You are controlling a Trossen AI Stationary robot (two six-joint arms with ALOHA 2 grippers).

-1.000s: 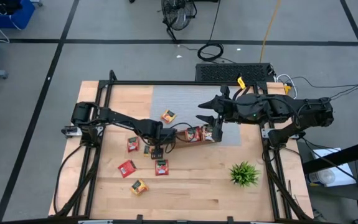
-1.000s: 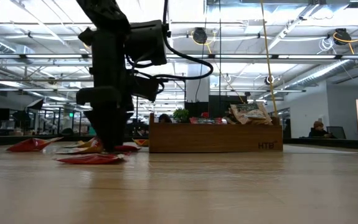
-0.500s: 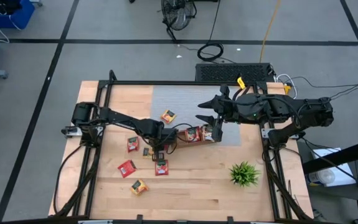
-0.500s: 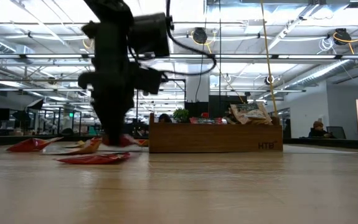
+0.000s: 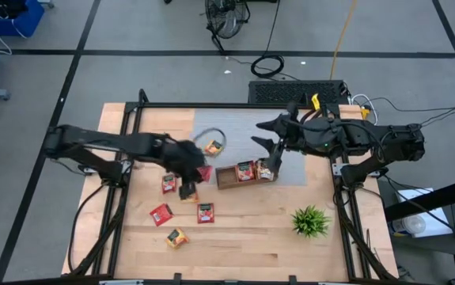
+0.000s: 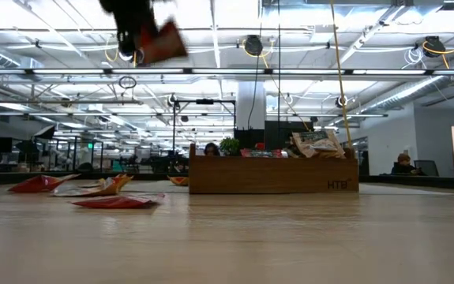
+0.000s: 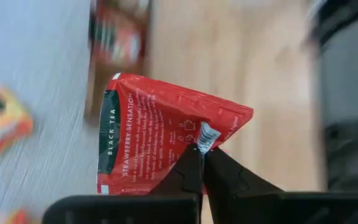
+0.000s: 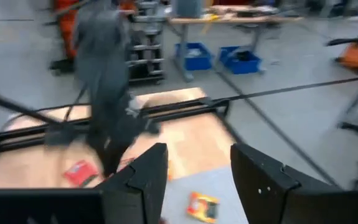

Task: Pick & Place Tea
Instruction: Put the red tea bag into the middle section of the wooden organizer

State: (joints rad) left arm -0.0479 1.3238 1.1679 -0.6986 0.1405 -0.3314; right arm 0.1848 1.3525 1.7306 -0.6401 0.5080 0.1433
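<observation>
The left hand [image 7: 200, 163] pinched a red sachet [image 7: 160, 140] by one corner, lifted above the surface [image 5: 243, 229] at the tray's [image 5: 227, 177] nine o'clock; its label read "BLACK TEA STRAWBERRY SENSATION". The right hand [image 5: 268, 155] hung open over the tray.

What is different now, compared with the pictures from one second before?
The left gripper has shut on a red tea sachet and lifted it off the table; in the low view it has risen from the tabletop to the top of the picture. The arm's elbow has also drawn back toward the left side. The right gripper still hangs open over the wooden tray. The other sachets and the green plant lie as before.
</observation>
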